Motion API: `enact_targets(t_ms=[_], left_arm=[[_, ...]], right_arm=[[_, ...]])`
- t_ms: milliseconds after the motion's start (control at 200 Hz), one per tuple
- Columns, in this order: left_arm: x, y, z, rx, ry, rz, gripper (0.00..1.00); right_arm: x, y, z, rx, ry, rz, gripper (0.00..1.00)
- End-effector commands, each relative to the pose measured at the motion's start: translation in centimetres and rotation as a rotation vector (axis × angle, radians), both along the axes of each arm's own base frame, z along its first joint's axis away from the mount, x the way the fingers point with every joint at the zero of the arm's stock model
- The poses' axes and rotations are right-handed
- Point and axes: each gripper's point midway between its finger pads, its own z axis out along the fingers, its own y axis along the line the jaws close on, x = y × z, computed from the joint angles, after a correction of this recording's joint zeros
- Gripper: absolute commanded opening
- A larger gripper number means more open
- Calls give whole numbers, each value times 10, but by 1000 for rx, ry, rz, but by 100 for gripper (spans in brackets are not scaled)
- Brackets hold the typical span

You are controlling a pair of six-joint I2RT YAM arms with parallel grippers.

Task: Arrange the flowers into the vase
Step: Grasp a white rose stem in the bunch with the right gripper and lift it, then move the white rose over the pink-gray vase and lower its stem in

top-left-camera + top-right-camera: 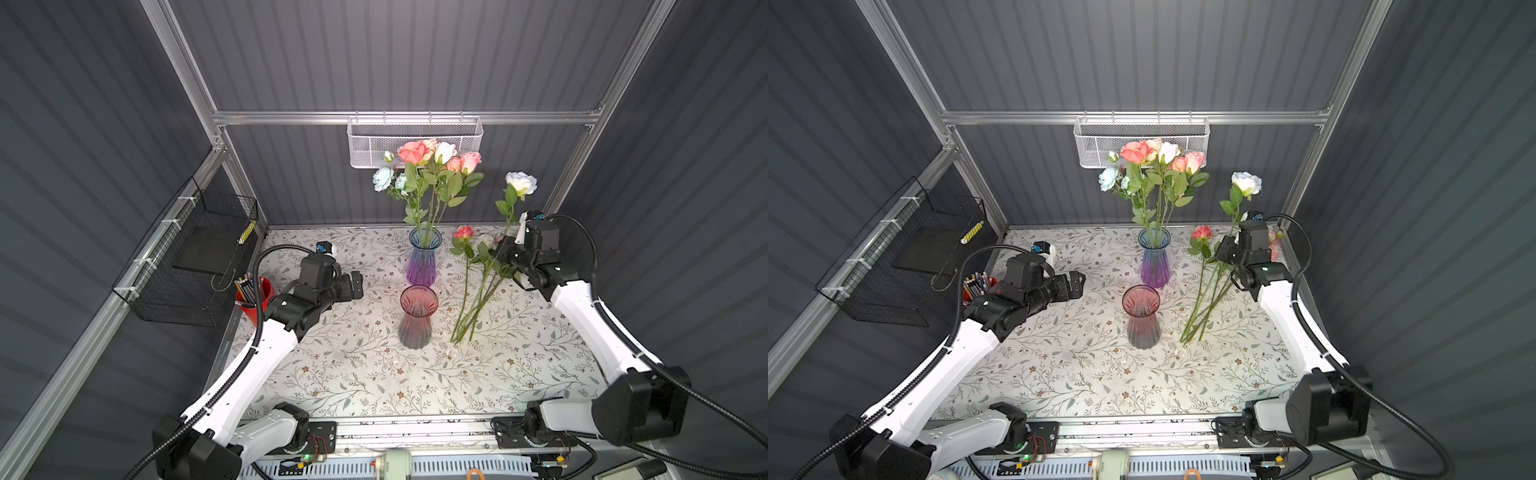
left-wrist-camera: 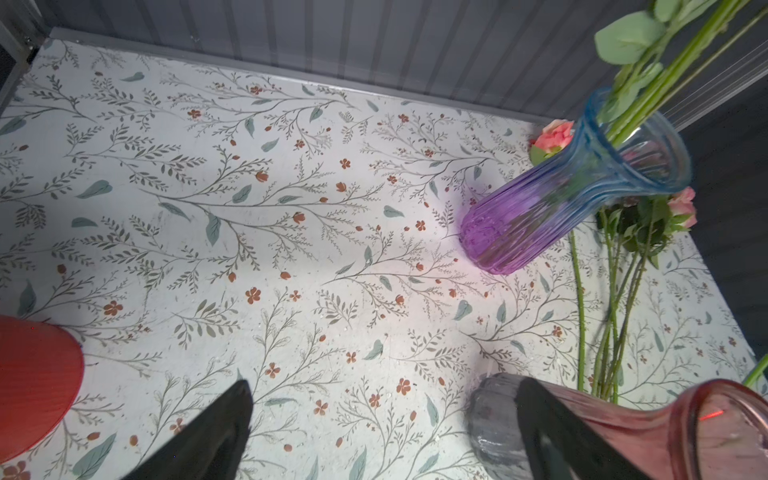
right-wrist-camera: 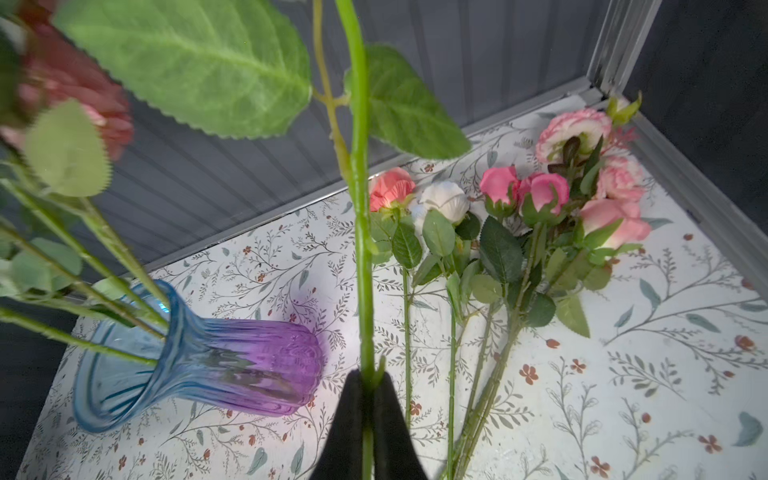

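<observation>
1. My right gripper [image 3: 368,380] has its jaws pressed together on the green stem of the white rose [image 1: 521,183], about midway along the stem. In the right wrist view the stem runs straight up from between my fingers.
2. The white rose stands almost upright over the back right part of the table [image 1: 374,374]. Its head is raised well above the surface, to the right of the blue-purple vase [image 1: 423,257] and apart from it.
3. The blue-purple vase stands upright near the back middle. The bunch of flowers [image 1: 432,166] sits in its mouth, with coral, pink, white and pale blue heads.
4. The loose flowers [image 3: 519,232] lie flat on the table beneath and beside my right gripper. Their heads point to the back right corner, and their stem ends lie near the foot of the pink vase [image 1: 417,316].
5. The pink vase stands upright just in front of the blue-purple vase.
6. My left gripper [image 2: 382,386] has its jaws spread wide and grips nothing. It hangs over the table to the left of the pink vase, and both top views show it apart from that vase.
7. The red cup [image 1: 257,299] of pencils stands at the table's left edge, beside my left arm.
</observation>
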Motion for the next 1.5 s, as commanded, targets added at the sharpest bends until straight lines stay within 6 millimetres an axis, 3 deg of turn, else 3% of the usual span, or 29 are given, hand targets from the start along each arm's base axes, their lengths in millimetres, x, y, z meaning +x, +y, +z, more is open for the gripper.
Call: enact_targets(t_ms=[0,165,190,265,465,560,690,715,860,1116,1276,1496], left_arm=[[-4,-8,14,-43,-55,-54,99],[-10,-19,24,-89,-91,-122,99],[-12,-22,26,-100,-99,-143,99],[-20,-36,36,-156,-128,-227,99],[-68,-85,75,-379,-227,-605,99],[-79,-94,79,-419,-221,-689,99],[-79,-96,77,-423,-204,-696,99],[-79,-96,77,-421,-205,-696,99],[-78,-96,75,-421,-197,-693,99],[-78,-96,73,-420,-191,-689,99],[-77,-96,72,-419,-189,-689,99],[-76,-96,71,-415,-182,-688,99]], right_arm=[[-19,-2,26,-49,-66,-16,1],[-44,12,72,-66,-166,21,1],[-55,13,88,-64,-208,27,1],[-66,23,111,-62,-256,57,1],[-86,54,172,-69,-385,139,1],[-93,66,198,-61,-438,172,1],[-100,87,223,-23,-501,228,1],[-92,96,217,-30,-485,241,1],[-84,124,220,-30,-511,284,0],[-61,159,205,-34,-514,327,0],[-57,167,200,-46,-509,338,0],[-67,159,217,-61,-532,340,1]])
